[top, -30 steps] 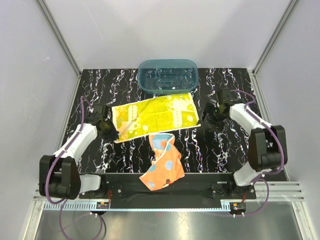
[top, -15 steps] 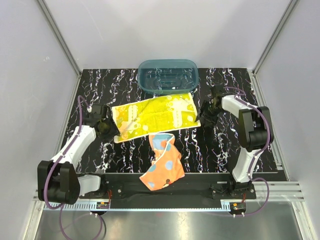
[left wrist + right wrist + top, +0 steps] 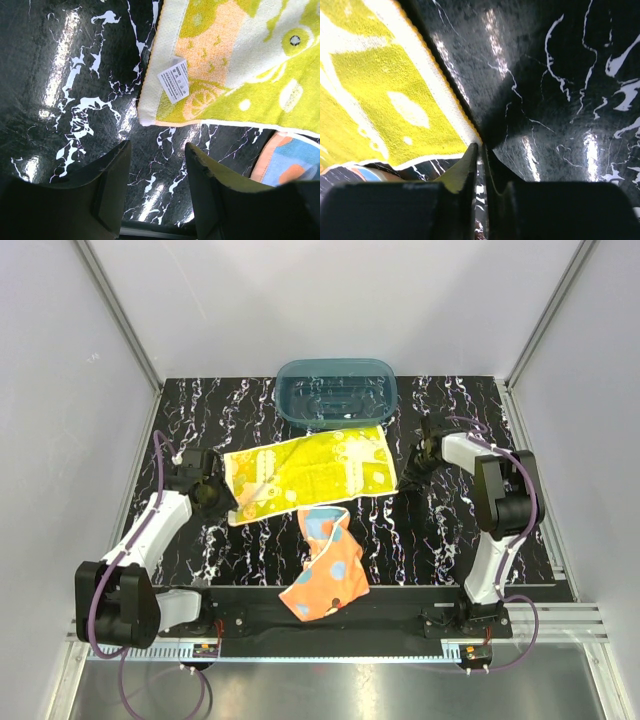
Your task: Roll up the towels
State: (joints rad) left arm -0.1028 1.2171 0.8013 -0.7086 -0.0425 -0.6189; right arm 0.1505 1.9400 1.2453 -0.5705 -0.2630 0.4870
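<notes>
The right gripper [image 3: 481, 148] is seen with its fingers drawn almost together, only a thin slit being left between them, and its tips are set against the near right corner of the yellow towel [image 3: 310, 472]. Whether any cloth is actually caught in the slit cannot be told from the wrist view. The left gripper [image 3: 156, 192] is released, nothing lying between its parted fingers, and bare tabletop [image 3: 440, 530] is seen under them.

On the tabletop the yellow towel is spread flat, and its long axis is laid roughly from 8 o'clock to 2 o'clock in the overhead view. One arm is stationed at each short end: the right gripper at the 3 o'clock end, touching the corner, and the left gripper at the 9 o'clock end, just beside the edge but apart from it. In the left wrist view that end's near corner is found at about 12 o'clock from the fingers.

The orange towel [image 3: 325, 568] is left crumpled at 6 o'clock from the yellow one, its top edge just beside or touching the yellow towel's near edge, and neither gripper is close to it.

A white label [image 3: 173, 86] is shown on the yellow towel's left end.

It is judged that the roll would be run along the long axis, and that the right arm is the better placed to start it.
</notes>
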